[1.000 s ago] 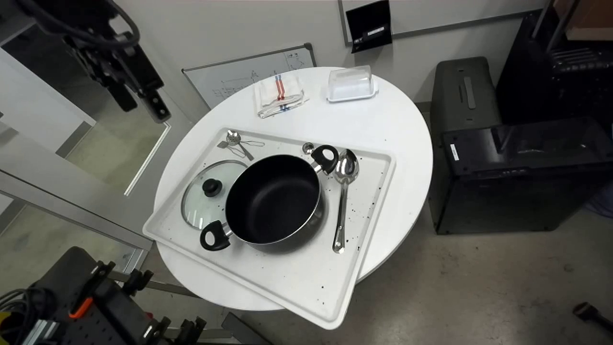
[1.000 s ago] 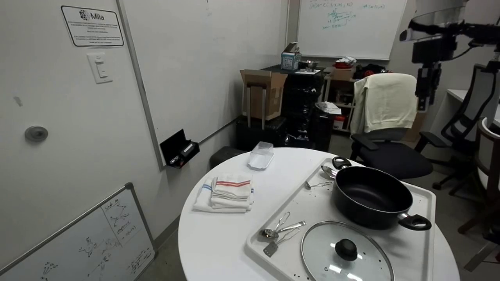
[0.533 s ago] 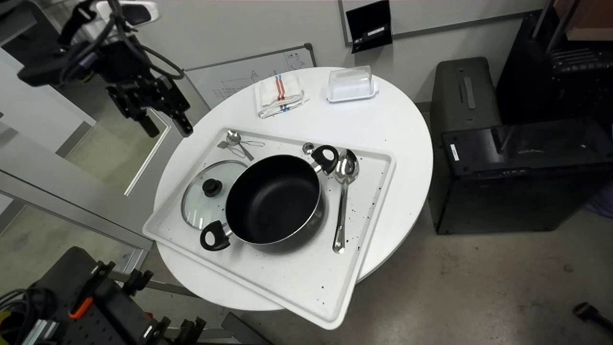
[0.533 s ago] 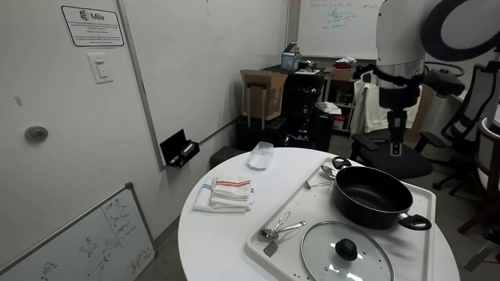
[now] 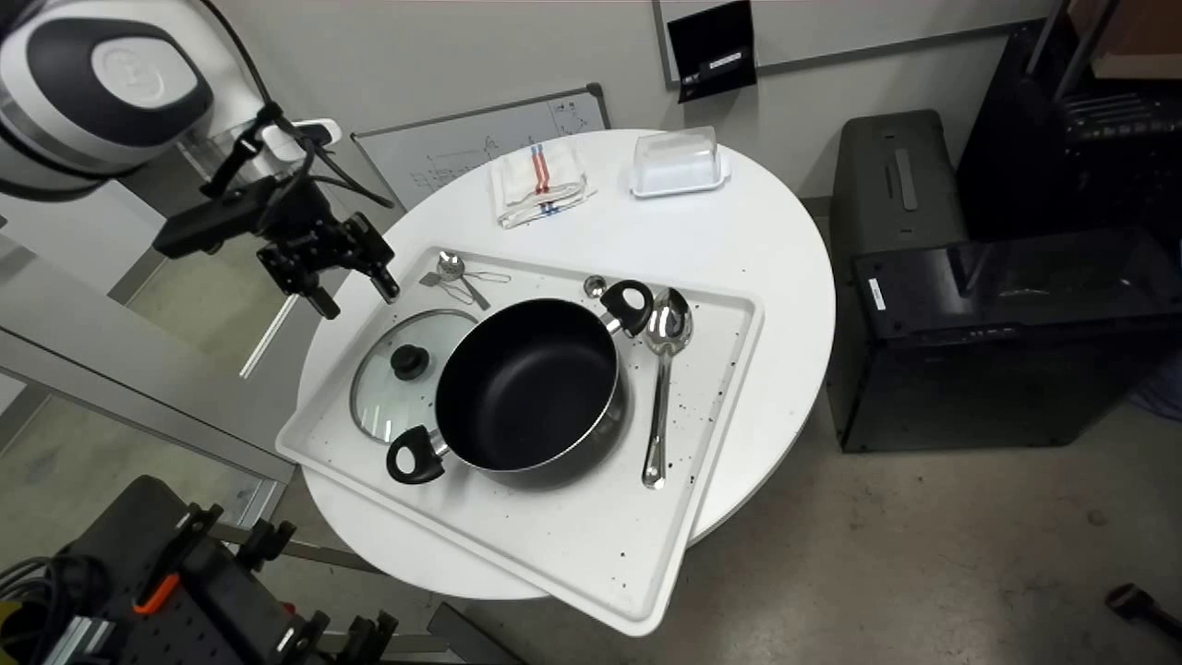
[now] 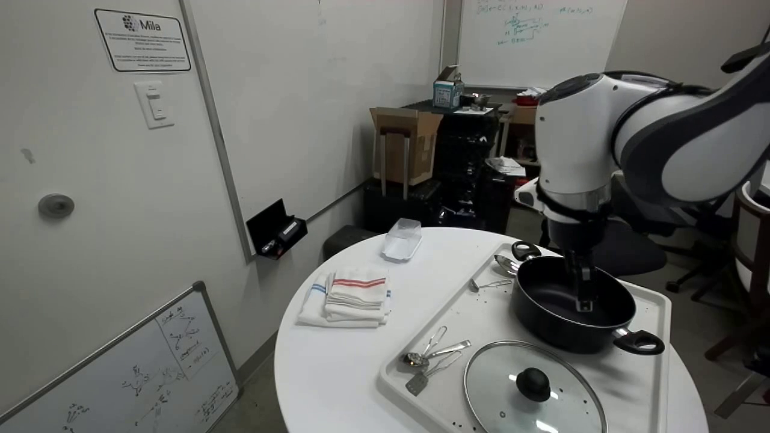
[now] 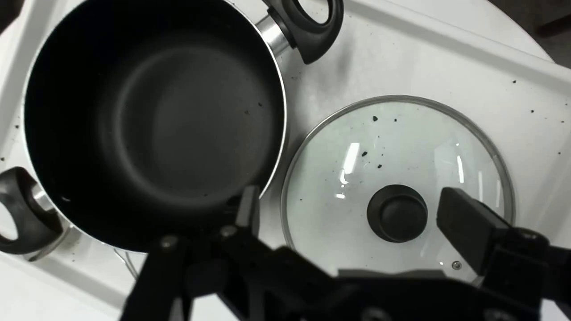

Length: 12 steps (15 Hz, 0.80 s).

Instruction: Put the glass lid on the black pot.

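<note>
Glass lid (image 7: pixel 397 171), one — laid flat, knob upward, on the white tray (image 5: pixel 572 545), just beside the black two-handled pot (image 5: pixel 526 383); whether the rims are touching cannot be told. In the wrist view the lid is placed right of centre and the pot, uncovered, at the upper left.

Gripper (image 7: pixel 351 205), one: fingers spread wide, nothing held.

Governing relation: in the wrist view the black knob (image 7: pixel 397 216) is framed between the two fingers, set closer to the right-of-frame finger (image 7: pixel 468 227). In an exterior view the fingertips are suspended at the upper left of the knob, clearly apart from it. A lowering, with a slight shift toward the right of the wrist frame, is judged to be needed so that the knob is centred before being gripped. No long axis is offered: lid and knob both being round, the angle of the wrist is judged of little account.

Description of lid: clear glass, faintly greenish; thin metal rim; squat round knob at centre; small metal-ringed hole (image 7: pixel 456 265), presumably a steam vent, at the knob's lower right in the wrist view. Pale streaks of reflected light are shown. Dark specks are visible within the outline — whether on or beneath the glass cannot be told.
</note>
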Each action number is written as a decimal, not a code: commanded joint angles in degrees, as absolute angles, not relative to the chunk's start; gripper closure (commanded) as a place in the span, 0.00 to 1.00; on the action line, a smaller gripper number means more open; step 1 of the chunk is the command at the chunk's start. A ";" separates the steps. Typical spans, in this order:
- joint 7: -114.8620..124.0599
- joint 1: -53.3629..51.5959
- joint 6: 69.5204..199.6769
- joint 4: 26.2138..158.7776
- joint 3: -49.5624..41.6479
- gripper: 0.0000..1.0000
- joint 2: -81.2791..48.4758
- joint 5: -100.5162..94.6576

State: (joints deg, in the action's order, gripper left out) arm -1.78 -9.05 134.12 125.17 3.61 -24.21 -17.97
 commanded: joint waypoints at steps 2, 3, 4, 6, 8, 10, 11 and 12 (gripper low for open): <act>-0.79 -12.54 137.59 120.07 3.63 0.00 -32.72 -21.02; -0.92 -13.15 138.62 119.47 3.63 0.00 -34.07 -21.11; -1.07 -13.72 139.35 118.77 3.60 0.00 -35.38 -21.13; -1.35 -14.59 141.13 117.43 3.59 0.00 -37.91 -20.94; -1.64 -15.25 142.25 116.07 3.53 0.00 -40.40 -20.63; -1.95 -15.76 142.96 115.00 3.47 0.00 -42.58 -20.48; -2.13 -15.89 143.21 114.53 3.50 0.00 -43.51 -20.37; -2.28 -16.00 143.39 114.10 3.54 0.00 -44.39 -20.25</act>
